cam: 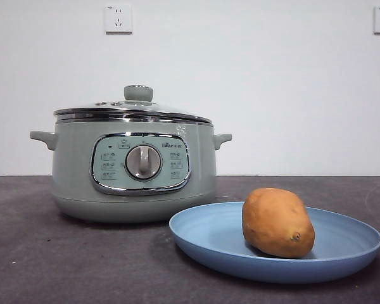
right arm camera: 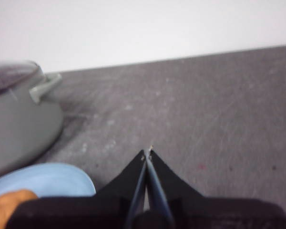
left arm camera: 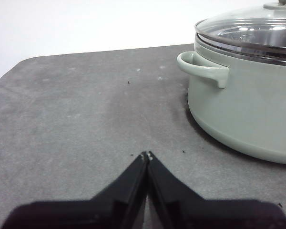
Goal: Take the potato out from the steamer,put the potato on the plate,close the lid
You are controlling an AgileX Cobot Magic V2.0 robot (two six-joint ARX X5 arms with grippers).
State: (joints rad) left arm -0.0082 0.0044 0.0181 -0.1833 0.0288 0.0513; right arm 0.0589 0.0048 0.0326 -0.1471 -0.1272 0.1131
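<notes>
The orange-brown oval potato (cam: 277, 221) lay on the shallow light-blue plate (cam: 206, 237) beside the sage-green steamer (cam: 134, 166) (glass lid (cam: 133, 109) on), while the left gripper (left arm camera: 147, 155) and the right gripper (right arm camera: 148, 152) were both closed, empty.

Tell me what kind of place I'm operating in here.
Probably a staged tabletop test bench, not a real kitchen: a bare dark grey table against a plain white wall with sockets, holding only the lidded steamer and a blue plate with the potato.
</notes>
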